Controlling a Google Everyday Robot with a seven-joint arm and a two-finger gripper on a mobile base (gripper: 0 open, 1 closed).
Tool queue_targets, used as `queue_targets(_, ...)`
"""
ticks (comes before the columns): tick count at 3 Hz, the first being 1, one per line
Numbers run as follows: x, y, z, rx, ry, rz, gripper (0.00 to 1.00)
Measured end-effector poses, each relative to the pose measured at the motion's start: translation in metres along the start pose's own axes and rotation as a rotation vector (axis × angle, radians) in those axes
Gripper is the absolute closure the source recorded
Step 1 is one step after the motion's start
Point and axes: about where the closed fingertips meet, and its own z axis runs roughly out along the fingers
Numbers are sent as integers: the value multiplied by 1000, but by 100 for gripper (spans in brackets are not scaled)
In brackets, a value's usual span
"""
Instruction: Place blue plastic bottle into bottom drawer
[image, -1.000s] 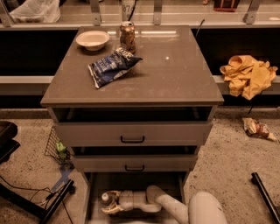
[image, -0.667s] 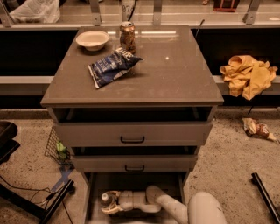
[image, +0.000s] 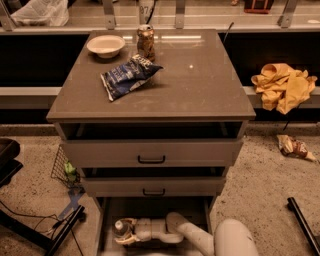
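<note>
The blue plastic bottle lies on its side in the open bottom drawer, white cap toward the left. My gripper is inside the drawer, its fingers opening around the bottle's body. My white arm reaches in from the lower right. Most of the bottle is hidden by the fingers.
The two upper drawers stick out slightly above the bottom one. On the cabinet top are a white bowl, a brown can and a blue snack bag. A yellow cloth lies right; a wire basket and black stand sit left.
</note>
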Motion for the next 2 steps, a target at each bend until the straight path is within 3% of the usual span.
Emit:
queue_targets(1, 0, 2, 3, -4, -3, 2, 6)
queue_targets(2, -1, 2, 4, -6, -4, 2, 0)
